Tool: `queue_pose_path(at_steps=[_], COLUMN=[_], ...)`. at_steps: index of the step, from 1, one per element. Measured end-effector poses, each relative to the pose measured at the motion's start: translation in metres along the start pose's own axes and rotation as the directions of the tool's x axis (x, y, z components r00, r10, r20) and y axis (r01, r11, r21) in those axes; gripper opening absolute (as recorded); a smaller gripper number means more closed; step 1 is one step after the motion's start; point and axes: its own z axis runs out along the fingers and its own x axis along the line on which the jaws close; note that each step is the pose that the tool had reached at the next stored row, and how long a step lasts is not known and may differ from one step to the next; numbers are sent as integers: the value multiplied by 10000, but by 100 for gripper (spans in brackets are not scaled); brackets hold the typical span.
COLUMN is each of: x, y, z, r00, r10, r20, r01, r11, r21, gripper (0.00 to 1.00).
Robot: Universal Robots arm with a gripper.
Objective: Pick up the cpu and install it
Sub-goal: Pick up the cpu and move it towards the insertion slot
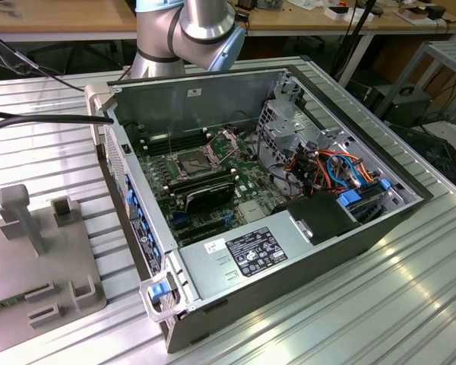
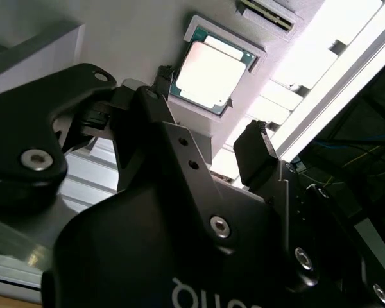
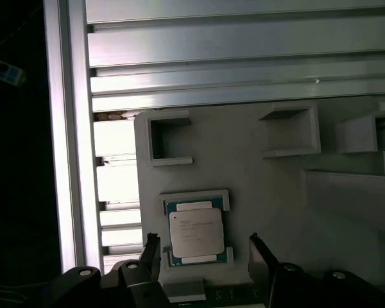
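The arm's pincer [image 3: 204, 249] hangs spread above the cpu [image 3: 194, 232], empty, with one black finger [image 3: 152, 253] on either side of the chip. In the second wrist view the same pairing shows from a slant. The pincer [image 2: 208, 106] is open, the cpu [image 2: 210, 76] lies flat with its metal lid up, and the fingers appear clear of it rather than touching.

The chip sits in a shallow framed recess of a grey fixture plate [image 3: 263, 199]. That plate lies on the ribbed aluminium worktop [image 3: 244, 58], close to one of its edges, and the recess is on the side of the plate nearest that edge. Other pockets in the plate, just beside the chip's, look vacant.

In the exterior view the fixture plate [image 1: 15, 251] lies toward the exterior view's left. An opened computer case [image 1: 304, 251] stands near the middle of the worktop, close beside the plate. Inside the case the motherboard [image 1: 243, 186] is exposed and its processor socket [image 1: 191, 161] appears bare. The arm [image 1: 194, 30] rises behind the case.

The task looks to be at its very start: the chip is not gripped or lifted, and both the pick and the seating in the socket remain undone.
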Motion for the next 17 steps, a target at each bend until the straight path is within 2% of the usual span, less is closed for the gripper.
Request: queue_pose_path(at_steps=[6,10,14,17], x=[1,2,3,4], y=[-3,-6,-7,-10], z=[61,141,186,257], r00=[10000,10000,10000,10000], r10=[0,0,0,0], r20=[-1,-1,-1,-1], r01=[0,0,0,0], r11=[10000,10000,10000,10000], r21=[1,1,1,1], gripper=[66,66,66,66])
